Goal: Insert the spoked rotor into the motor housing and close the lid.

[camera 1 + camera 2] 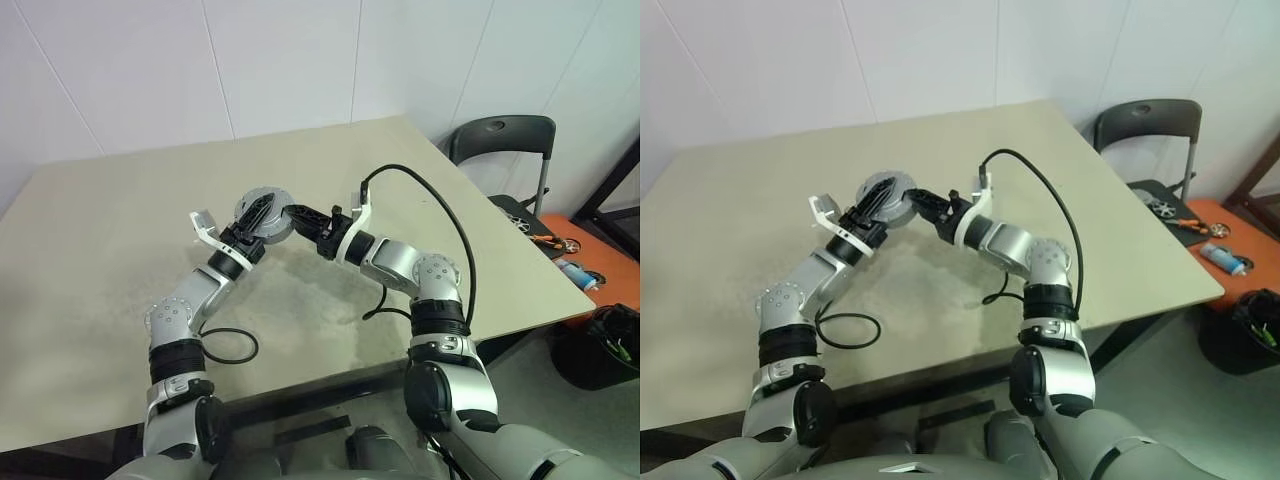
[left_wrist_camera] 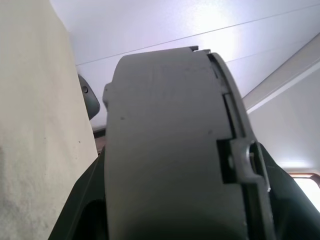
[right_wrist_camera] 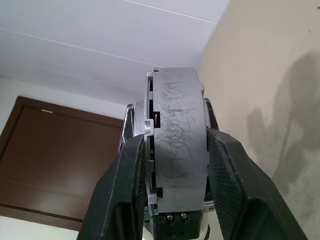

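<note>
The motor housing [image 1: 264, 212] is up in the air above the table [image 1: 120, 250], right between the two grippers. It is a round grey metal thing, turned on its side so one flat face looks toward the camera on the robot's head. That face looks like the lid [image 1: 883, 190], a flat grey round cap.

The right gripper [image 1: 297, 217] holds the motor housing. In the right wrist view, its two black fingers [image 3: 127, 185] sit one on each flat side of the housing [image 3: 179, 140], pressed against it. The fingers are partly apart, just as wide as the housing is thick. The scratched grey rim of the housing stands up between them.

The left gripper [image 1: 255, 228] comes at the housing from the other side. From the head views, its black fingers lie across the flat face. In the left wrist view the grey rim of the housing [image 2: 165, 150] is very close, and a dark finger [image 2: 280, 200] shows beside its edge. The fingers are partly apart around the housing. I cannot tell if they are squeezing it tight or only touching it.

A black cable [image 1: 225, 345] lies on the table under the left arm, well away from the fingers
</note>
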Motion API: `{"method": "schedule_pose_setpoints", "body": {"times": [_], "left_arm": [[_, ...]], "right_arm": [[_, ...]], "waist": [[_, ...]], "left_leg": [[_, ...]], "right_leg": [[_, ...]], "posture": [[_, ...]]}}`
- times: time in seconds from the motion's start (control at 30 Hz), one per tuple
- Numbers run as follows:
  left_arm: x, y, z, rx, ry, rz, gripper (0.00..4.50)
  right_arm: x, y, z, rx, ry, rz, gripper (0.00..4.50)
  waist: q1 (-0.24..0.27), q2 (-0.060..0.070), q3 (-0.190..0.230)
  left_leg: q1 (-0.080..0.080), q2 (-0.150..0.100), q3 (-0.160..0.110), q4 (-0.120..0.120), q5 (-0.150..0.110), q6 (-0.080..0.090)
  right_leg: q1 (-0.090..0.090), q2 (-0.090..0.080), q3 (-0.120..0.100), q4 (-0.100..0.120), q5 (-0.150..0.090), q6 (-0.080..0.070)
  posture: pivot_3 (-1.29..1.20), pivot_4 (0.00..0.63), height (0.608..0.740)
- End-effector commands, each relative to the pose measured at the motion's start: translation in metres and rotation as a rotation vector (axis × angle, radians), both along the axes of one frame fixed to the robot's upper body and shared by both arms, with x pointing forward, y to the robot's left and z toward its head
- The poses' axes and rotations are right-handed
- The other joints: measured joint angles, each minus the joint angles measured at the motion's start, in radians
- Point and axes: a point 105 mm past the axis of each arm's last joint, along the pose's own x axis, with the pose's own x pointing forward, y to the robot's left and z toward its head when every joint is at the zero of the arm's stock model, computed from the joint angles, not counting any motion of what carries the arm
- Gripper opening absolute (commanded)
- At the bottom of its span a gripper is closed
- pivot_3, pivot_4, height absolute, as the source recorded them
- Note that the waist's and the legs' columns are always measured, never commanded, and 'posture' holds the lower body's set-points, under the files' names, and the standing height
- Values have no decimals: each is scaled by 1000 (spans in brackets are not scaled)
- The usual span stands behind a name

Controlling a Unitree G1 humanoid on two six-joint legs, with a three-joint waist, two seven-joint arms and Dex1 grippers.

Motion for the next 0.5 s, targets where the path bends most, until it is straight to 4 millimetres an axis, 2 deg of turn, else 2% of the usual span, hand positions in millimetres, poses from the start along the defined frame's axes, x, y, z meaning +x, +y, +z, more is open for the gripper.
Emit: {"method": "schedule_pose_setpoints", "body": {"times": [0.03, 0.17, 0.3, 0.47, 0.5], "left_arm": [[-4, -4, 26, 10, -90, -19, 2430], [-6, -7, 33, 9, -109, -29, 2401], [-5, -8, 31, 18, -95, -26, 2393], [-4, -8, 33, 17, -96, -27, 2393], [-4, -9, 35, 14, -99, -28, 2393]], "right_arm": [[-3, 4, 31, 77, -96, 17, 1403], [-3, 4, 30, 78, -88, 14, 1403], [-2, 4, 30, 64, -93, 8, 1403], [9, 1, 17, -80, -119, -84, 1403], [12, -1, 14, -77, -104, -109, 1752]], "waist": [[0, 0, 0], [0, 0, 0], [0, 0, 0], [-1, 0, 0], [-1, 0, 0]], "left_leg": [[0, 0, 0, 0, 0, 0], [0, 0, 0, 0, 0, 0], [0, 0, 0, 0, 0, 0], [0, 0, 0, 0, 0, 0], [0, 0, 0, 0, 0, 0]], "right_leg": [[0, 0, 0, 0, 0, 0], [0, 0, 0, 0, 0, 0], [0, 0, 0, 0, 0, 0], [0, 0, 0, 0, 0, 0], [0, 0, 0, 0, 0, 0]], "posture": [[0, 0, 740], [0, 0, 740], [0, 0, 740], [0, 0, 740], [0, 0, 740]]}}
